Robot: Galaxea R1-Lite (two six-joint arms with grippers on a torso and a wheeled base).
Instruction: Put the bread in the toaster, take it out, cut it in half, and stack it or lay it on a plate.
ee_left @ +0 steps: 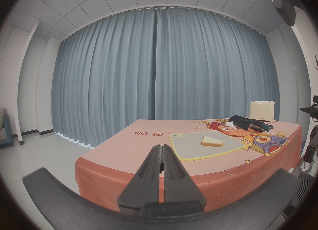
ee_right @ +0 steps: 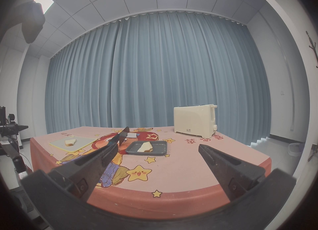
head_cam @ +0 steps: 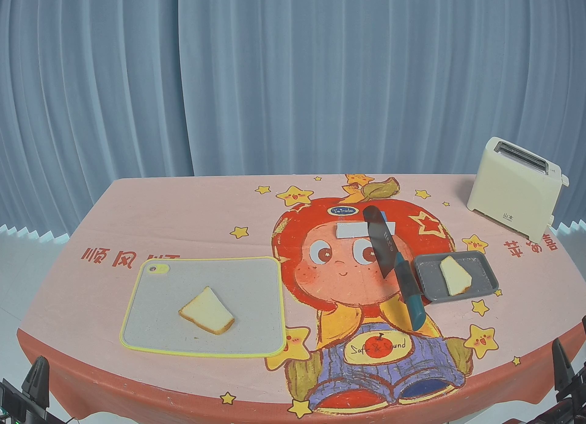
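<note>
Pale triangular bread half [head_cam: 207, 310], tan crust

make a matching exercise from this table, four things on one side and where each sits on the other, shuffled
Things:
1 toaster
2 knife
3 cutting board
4 grey tray

Places:
a) robot's left side of the table
b) far right corner
c) middle, across the cartoon face
d) just right of the knife

Pairs: 1-b, 2-c, 3-a, 4-d
</note>
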